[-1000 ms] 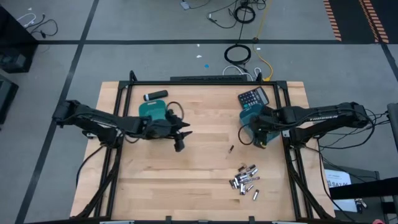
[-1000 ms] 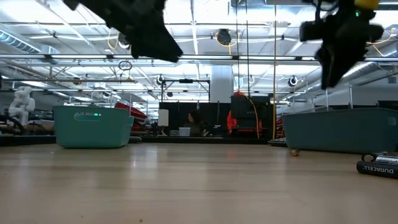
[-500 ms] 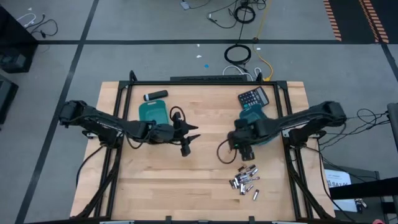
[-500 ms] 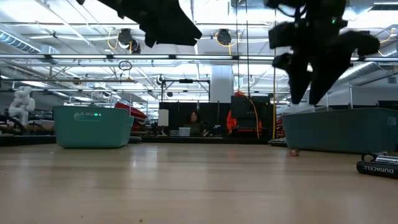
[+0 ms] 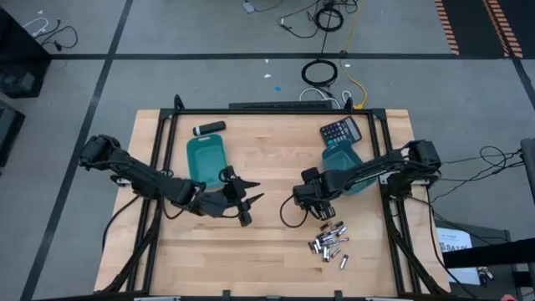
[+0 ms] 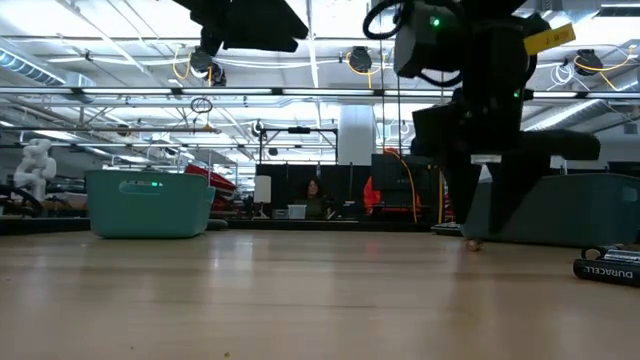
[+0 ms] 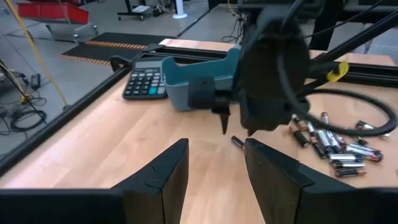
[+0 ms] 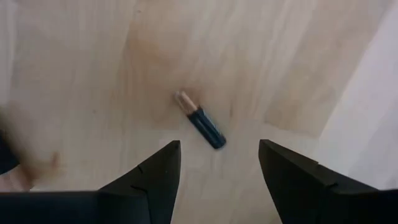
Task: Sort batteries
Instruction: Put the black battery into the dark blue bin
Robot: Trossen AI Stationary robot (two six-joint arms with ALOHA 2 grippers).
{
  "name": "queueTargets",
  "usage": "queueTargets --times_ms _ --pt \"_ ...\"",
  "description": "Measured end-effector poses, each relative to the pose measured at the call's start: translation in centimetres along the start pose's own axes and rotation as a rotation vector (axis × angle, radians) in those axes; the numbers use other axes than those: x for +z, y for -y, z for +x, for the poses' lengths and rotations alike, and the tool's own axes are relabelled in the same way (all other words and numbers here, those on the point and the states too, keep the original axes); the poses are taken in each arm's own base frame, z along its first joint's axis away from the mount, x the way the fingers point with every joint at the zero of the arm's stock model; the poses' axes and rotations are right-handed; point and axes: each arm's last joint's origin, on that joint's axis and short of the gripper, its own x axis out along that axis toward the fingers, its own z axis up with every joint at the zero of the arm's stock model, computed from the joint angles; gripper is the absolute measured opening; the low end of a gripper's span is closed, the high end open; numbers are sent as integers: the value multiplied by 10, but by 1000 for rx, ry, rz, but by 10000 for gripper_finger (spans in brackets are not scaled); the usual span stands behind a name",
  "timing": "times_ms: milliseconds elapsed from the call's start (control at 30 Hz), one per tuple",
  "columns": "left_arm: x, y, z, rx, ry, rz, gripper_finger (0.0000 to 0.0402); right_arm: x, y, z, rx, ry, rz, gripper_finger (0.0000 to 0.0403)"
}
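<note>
Movement since a second ago: right gripper [image 8: 217, 165] is swinging off the right bin [image 5: 344, 157] and dropping, jaws wide and empty, over a stray battery [image 8: 200, 120] lying between that bin and the battery pile [image 5: 330, 242]; a pickup seems next. Left gripper [image 5: 247, 207] is drifting away from the left bin [image 5: 204, 154], open, empty. The left bin appears empty; the right bin's contents aren't discernible.

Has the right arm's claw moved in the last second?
Yes. The right gripper left the teal bin and now hangs over a lone battery.
</note>
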Motion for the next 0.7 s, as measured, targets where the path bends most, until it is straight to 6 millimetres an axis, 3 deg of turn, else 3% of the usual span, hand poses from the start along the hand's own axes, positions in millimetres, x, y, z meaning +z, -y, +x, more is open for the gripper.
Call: queueTargets --times_ms 300,433,600,700 --pt "-2 8 -6 -30 0 -13 169 5 -2 21 15 -42 -120 186" --pt "-2 8 -6 -30 -2 -30 169 5 -3 21 27 -40 -137 130" --pt "-3 8 -7 -29 -10 -23 169 5 -4 21 46 -35 -139 30" --pt "-3 8 -7 -28 -12 -22 169 5 -4 21 56 -29 -134 13"
